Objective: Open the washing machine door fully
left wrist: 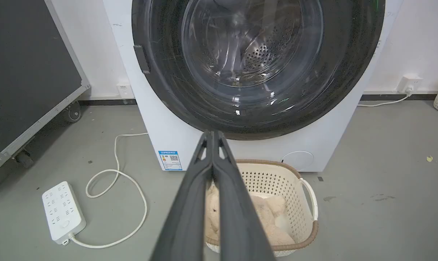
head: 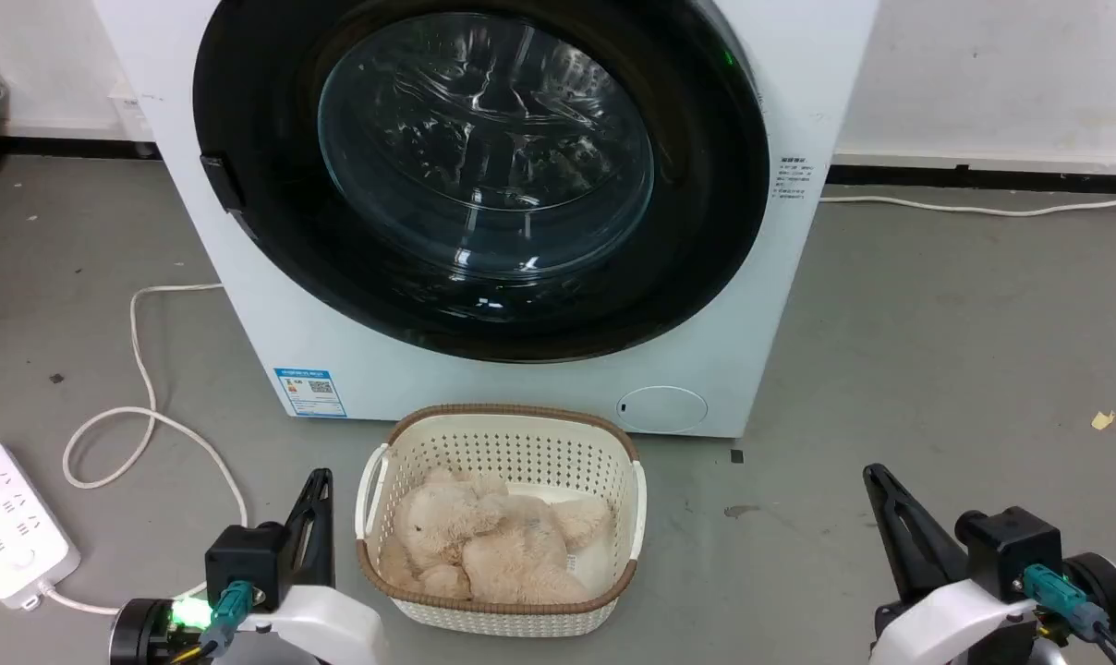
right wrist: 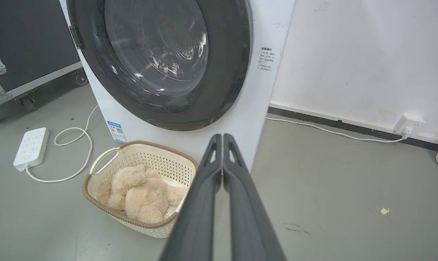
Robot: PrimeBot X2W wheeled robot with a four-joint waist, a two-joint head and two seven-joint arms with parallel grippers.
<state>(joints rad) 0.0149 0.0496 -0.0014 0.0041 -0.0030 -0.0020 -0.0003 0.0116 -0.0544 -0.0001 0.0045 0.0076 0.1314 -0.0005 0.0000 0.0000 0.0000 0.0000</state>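
Across the dull grey, scuffed floor (head: 937, 369), backed by a white painted wall (head: 983, 74), the washing machine (head: 484, 388) stands at twelve o'clock in the head view, a smooth white box. The washing machine door (head: 706, 231) lies flat against its front, closed: a wide glossy black rim round a bulging clear glass bowl, with the perforated steel drum showing through and a small dark catch (head: 221, 183) at nine o'clock on the rim. Just before the machine, at six o'clock, sits a cream perforated basket (head: 512, 448) with a brown woven edge, holding a fluffy beige plush toy (head: 493, 545). A white power strip (head: 8, 522) and its looping cable (head: 138, 351) lie at eight o'clock. The left gripper (head: 320, 478) at seven and the right gripper (head: 875, 473) at five hang well apart from the door, each with its long dark fingers pressed together on nothing.
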